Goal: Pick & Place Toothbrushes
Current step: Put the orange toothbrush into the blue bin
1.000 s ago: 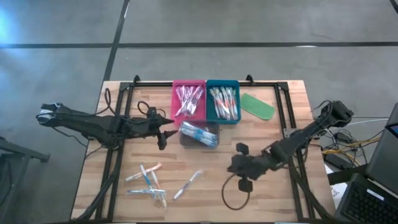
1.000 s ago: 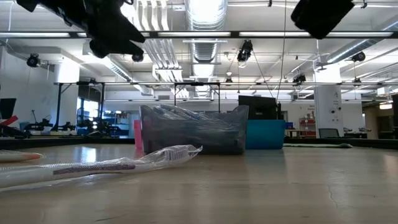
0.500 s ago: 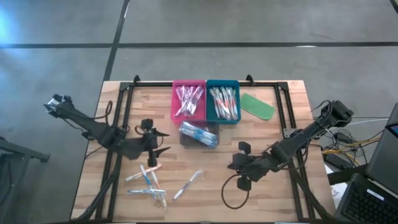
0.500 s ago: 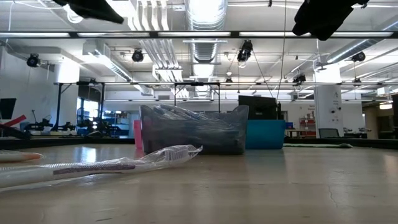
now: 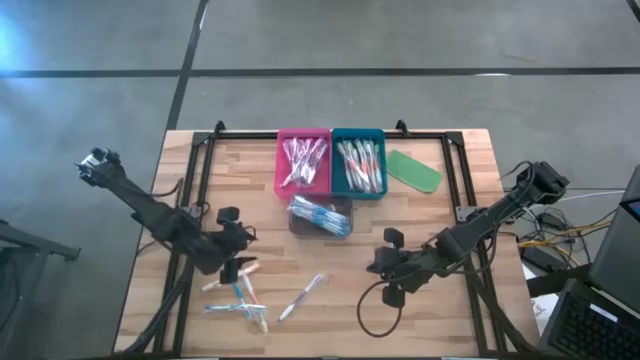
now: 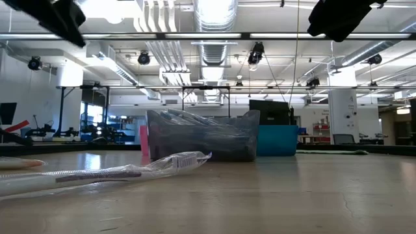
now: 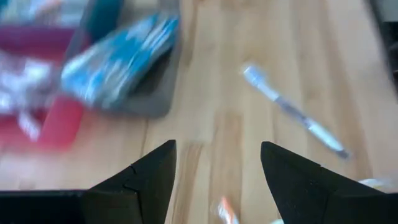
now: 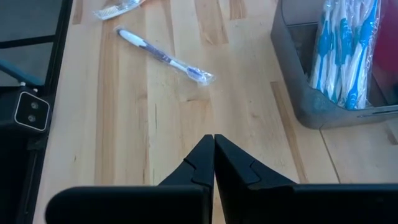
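Observation:
Several loose toothbrushes (image 5: 238,292) lie flat on the wooden table near its near left, and one more toothbrush (image 5: 303,296) lies a little to their right. My left gripper (image 5: 238,264) hovers open just above the far end of that group; its wrist view shows its fingers (image 7: 149,180) apart, with a wrapped toothbrush (image 7: 292,113) ahead. My right gripper (image 5: 373,266) hangs shut (image 8: 214,139) over bare wood to the right of the loose brushes, holding nothing. More toothbrushes fill the pink tray (image 5: 303,162), the teal tray (image 5: 358,165) and the grey tray (image 5: 320,215).
A flat green oblong piece (image 5: 413,170) lies right of the teal tray. A black frame (image 5: 205,150) runs along the table's far and side edges. A dark cable loop (image 5: 378,312) lies near the front under my right arm. Bare wood lies between the grey tray and the loose brushes.
My left gripper has swung away from the grey tray's left side toward the table's near edge and a little left, turning as it went. It now hangs over the loose toothbrushes and has stayed open. Nothing on the table has moved.

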`<state>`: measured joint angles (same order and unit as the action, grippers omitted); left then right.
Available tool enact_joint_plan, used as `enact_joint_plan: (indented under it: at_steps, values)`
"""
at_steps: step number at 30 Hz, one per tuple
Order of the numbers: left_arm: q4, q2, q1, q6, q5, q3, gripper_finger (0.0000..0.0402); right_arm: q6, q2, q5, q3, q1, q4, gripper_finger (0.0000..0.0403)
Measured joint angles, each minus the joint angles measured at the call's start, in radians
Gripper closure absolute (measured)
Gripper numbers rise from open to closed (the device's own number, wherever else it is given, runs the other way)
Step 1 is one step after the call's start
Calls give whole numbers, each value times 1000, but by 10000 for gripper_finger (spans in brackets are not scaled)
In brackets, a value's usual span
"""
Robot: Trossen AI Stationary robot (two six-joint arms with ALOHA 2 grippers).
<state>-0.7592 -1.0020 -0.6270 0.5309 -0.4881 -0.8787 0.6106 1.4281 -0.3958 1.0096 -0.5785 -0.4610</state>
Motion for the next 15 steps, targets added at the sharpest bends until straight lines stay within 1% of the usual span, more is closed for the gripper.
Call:
enact_joint_plan:
  at_steps: [2, 5, 8, 12, 15]
  values:
    - [-60, -17, 0, 90, 0, 0, 163, 0, 0, 0, 0, 1, 0, 394]
    - [-137, -59, 0, 172, 13, 0, 163, 0, 0, 0, 0, 3, 0, 394]
    - [-175, -108, 0, 200, 79, 0, 163, 0, 0, 0, 0, 3, 0, 394]
    - [-175, -183, -1, 204, 204, 0, 163, 0, 0, 0, 0, 3, 0, 394]
    - [-174, -248, -1, 245, 292, 0, 163, 0, 0, 1, 0, 3, 0, 394]
